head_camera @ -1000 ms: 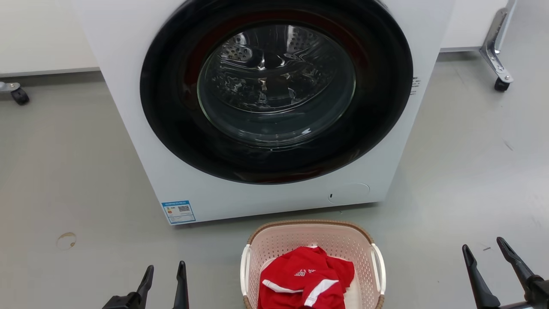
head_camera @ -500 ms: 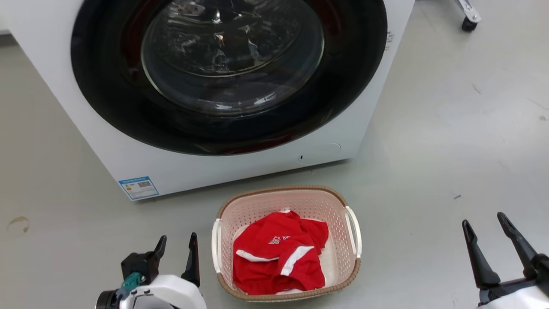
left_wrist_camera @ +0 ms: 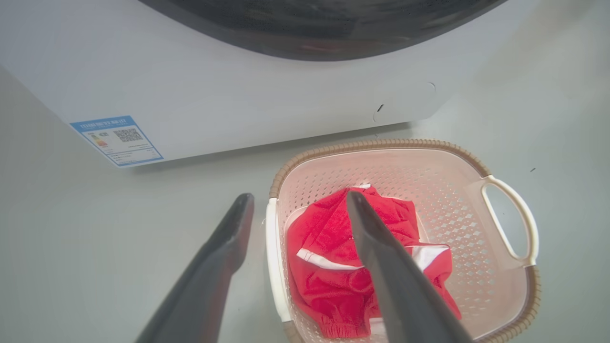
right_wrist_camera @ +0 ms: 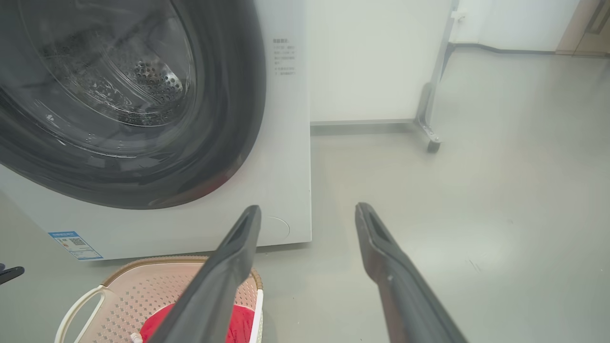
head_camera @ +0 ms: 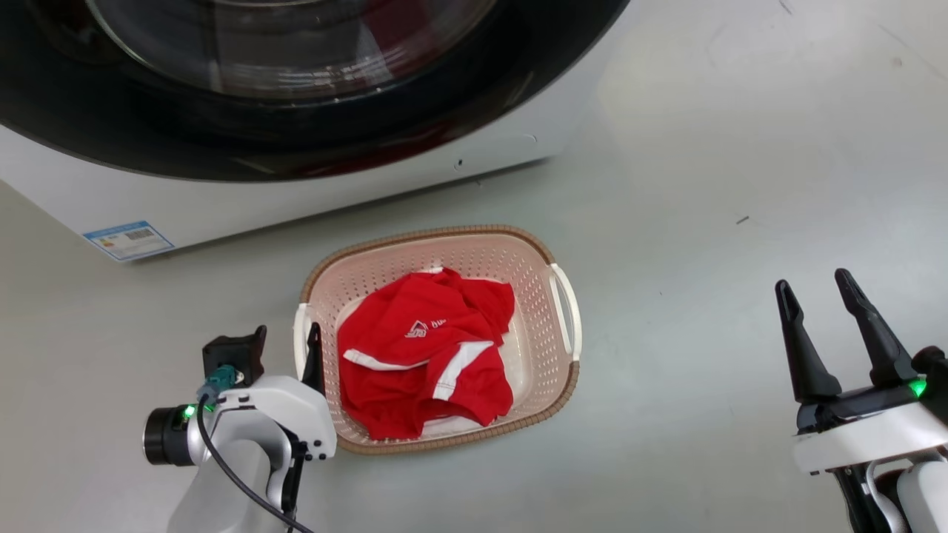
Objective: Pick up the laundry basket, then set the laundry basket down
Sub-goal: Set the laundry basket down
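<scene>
My left gripper (head_camera: 285, 339): jaws spread wide, holding nothing; one finger is outside the left handle (head_camera: 299, 334), the other is over the inside of the basket.
My right gripper (head_camera: 815, 285): jaws apart and empty, above bare floor (head_camera: 703, 185), well apart from the basket's right side.
Laundry basket (head_camera: 422, 235): standing upright on the floor between my two grippers, just in front of the washing machine.
Red garment (head_camera: 422, 348): crumpled inside the basket.
Washing machine (head_camera: 296, 200): white, dark round door, blue sticker (head_camera: 129, 239) at its lower corner.

garment (head_camera: 426, 352) in laundry basket (head_camera: 544, 381), before washing machine (head_camera: 296, 196).
</scene>
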Robot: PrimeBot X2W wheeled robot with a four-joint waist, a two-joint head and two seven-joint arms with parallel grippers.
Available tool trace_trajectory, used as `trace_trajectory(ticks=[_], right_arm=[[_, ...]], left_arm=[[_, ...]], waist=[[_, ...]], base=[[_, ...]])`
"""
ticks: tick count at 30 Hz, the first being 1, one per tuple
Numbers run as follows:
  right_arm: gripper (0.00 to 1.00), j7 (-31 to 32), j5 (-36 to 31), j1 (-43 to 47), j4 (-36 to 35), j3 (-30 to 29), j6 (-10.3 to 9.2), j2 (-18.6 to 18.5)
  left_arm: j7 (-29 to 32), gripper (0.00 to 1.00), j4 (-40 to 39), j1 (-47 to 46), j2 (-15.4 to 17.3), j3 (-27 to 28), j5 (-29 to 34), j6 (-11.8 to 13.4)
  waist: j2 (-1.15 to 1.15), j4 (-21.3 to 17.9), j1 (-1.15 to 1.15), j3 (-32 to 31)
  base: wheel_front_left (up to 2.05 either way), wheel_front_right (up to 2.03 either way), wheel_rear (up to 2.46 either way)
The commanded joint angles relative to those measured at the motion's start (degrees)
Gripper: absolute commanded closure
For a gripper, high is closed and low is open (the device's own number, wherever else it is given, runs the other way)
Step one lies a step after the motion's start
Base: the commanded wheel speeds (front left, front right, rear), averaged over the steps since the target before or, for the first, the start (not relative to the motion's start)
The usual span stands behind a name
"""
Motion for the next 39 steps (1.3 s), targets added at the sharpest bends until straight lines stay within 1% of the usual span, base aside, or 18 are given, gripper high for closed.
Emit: trace_trajectory(ticks=[1, 6, 9, 14, 21, 25, 29, 34, 35, 36, 37, 38, 39], right_arm=[[0.0, -0.8, 1.4, -2.1, -1.6, 1.3, 0.21, -1.3], [0.0, -0.8, 2.5, -4.0, -1.9, 2.3, 0.21, -1.3], [0.0, -0.8, 3.0, -5.0, -2.2, 2.8, 0.21, -1.4], [0.0, -0.8, 3.6, -6.5, -3.0, 2.9, 0.21, -1.9], [0.0, -0.8, 4.1, -7.3, -3.7, 2.9, 0.21, -2.2], [0.0, -0.8, 4.5, -8.2, -4.2, 3.0, 0.21, -2.2], [0.0, -0.8, 4.7, -8.7, -4.4, 2.9, 0.21, -2.1], [0.0, -0.8, 4.8, -9.1, -4.2, 3.1, 0.21, -2.1], [0.0, -0.8, 4.8, -9.1, -4.2, 3.1, 0.21, -2.1], [0.0, -0.8, 4.8, -9.1, -4.2, 3.1, 0.21, -2.1], [0.0, -0.8, 4.8, -9.2, -4.2, 3.1, 0.21, -2.1], [0.0, -0.8, 4.8, -9.2, -4.1, 3.1, 0.21, -2.1], [0.0, -0.8, 4.8, -9.2, -4.1, 3.1, 0.21, -2.1]], left_arm=[[-0.4, 0.0, 1.0, -2.9, 1.4, 2.1, 0.0, 1.0], [-0.4, 0.0, 4.4, -6.4, 2.3, 2.5, 0.2, 1.5], [-0.4, 0.0, 6.3, -8.4, 2.8, 2.9, -0.2, 0.9], [-0.4, 0.0, 9.8, -11.4, 4.4, 3.6, -0.6, 1.2], [-0.4, 0.0, 12.2, -14.9, 5.7, 3.6, -0.3, 1.7], [-0.4, 0.0, 13.5, -16.8, 5.7, 3.1, -0.1, 1.5], [-0.4, 0.0, 15.0, -18.7, 4.8, 2.4, 0.0, 1.1], [-0.4, 0.0, 16.9, -20.5, 3.8, 1.3, 0.6, 2.0], [-0.3, 0.34, 17.3, -20.8, 3.8, 1.1, 0.7, 2.1], [-0.3, 0.46, 17.8, -21.1, 3.9, 1.0, 0.7, 2.2], [-0.2, 0.54, 18.2, -21.3, 4.0, 0.9, 0.7, 2.4], [-0.2, 0.67, 18.5, -21.5, 4.0, 0.8, 0.7, 2.5], [0.0, 1.0, 18.8, -21.6, 4.1, 0.7, 0.8, 2.6]], waist=[[0.0, -2.7, 0.0, 5.3], [0.0, -3.5, 0.0, 8.9], [0.0, -4.0, 0.0, 11.3], [0.0, -4.9, 0.0, 15.0], [0.0, -4.7, 0.0, 18.8], [0.0, -4.7, 0.0, 20.8], [0.0, -4.6, 0.0, 22.5], [0.0, -4.7, 0.0, 23.6], [0.0, -4.8, 0.0, 23.7], [0.0, -4.9, 0.0, 23.8], [0.0, -4.9, 0.0, 23.9], [0.0, -5.0, 0.0, 23.9], [0.0, -5.0, 0.0, 23.9]], base=[[0.0, 0.0, 0.0], [0.0, 0.0, 0.0], [0.0, 0.0, 0.0], [0.0, 0.0, 0.0], [0.0, 0.0, 0.0], [0.0, 0.0, 0.0], [0.0, 0.0, 0.0], [0.0, 0.0, 0.0], [0.0, 0.0, 0.0], [0.0, 0.0, 0.0], [0.0, 0.0, 0.0], [0.0, 0.0, 0.0], [0.0, 0.0, 0.0]])
